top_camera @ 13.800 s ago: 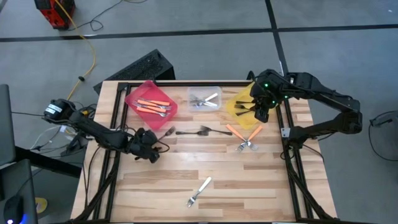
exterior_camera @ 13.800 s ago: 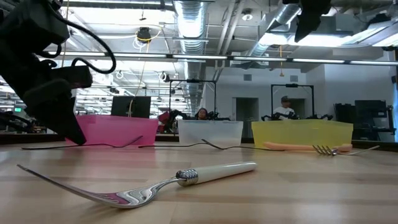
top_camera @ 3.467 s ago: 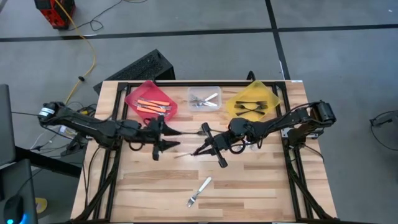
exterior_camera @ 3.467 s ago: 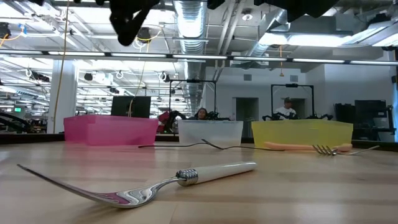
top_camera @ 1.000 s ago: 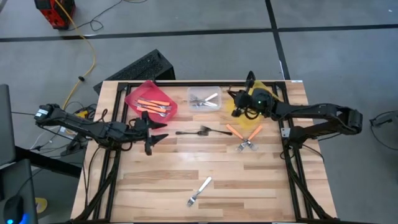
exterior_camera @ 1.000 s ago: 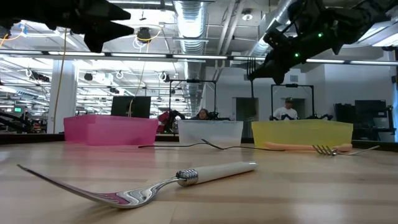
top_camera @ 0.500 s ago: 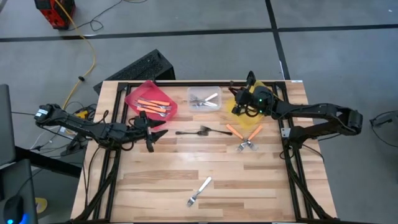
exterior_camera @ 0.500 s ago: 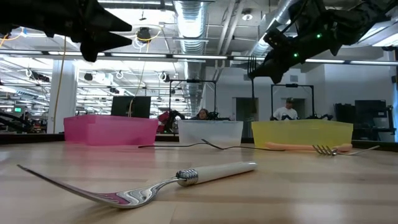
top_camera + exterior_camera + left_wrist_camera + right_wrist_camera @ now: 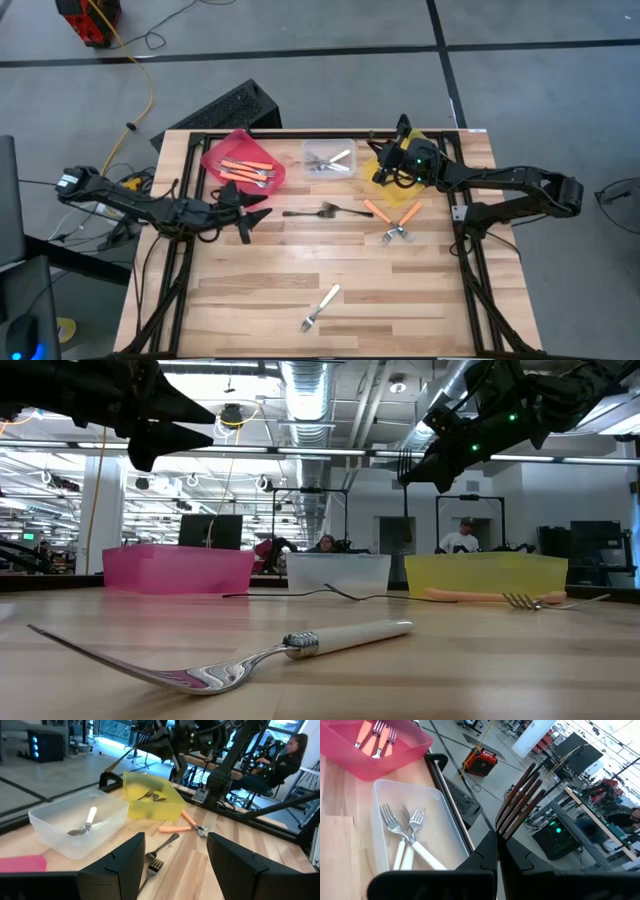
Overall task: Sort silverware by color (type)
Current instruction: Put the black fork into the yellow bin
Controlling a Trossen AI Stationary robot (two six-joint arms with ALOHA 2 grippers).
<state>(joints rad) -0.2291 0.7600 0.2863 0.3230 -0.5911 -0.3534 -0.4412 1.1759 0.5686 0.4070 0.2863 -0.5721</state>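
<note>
Over the yellow bin (image 9: 400,160), right gripper (image 9: 385,168) pinches a black fork (image 9: 520,797), tines up; step is dropping it in, so next it must release. Left gripper (image 9: 243,212) spread, waiting near black forks (image 9: 318,211) on the table (image 9: 350,275).

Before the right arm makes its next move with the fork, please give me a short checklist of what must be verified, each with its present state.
1. Right gripper shut on the dark fork: ok, the tines stick out past its closed fingers.
2. Fork above the yellow bin: cannot tell. From above the gripper is at the bin's left edge, near the clear bin.
3. Yellow bin is the right place: ok, it holds dark forks only.
4. Left gripper out of the way: ok, open, across the table near the loose dark forks.
5. Sorting finished: not ok. Orange forks and a white fork lie on the table.
</note>
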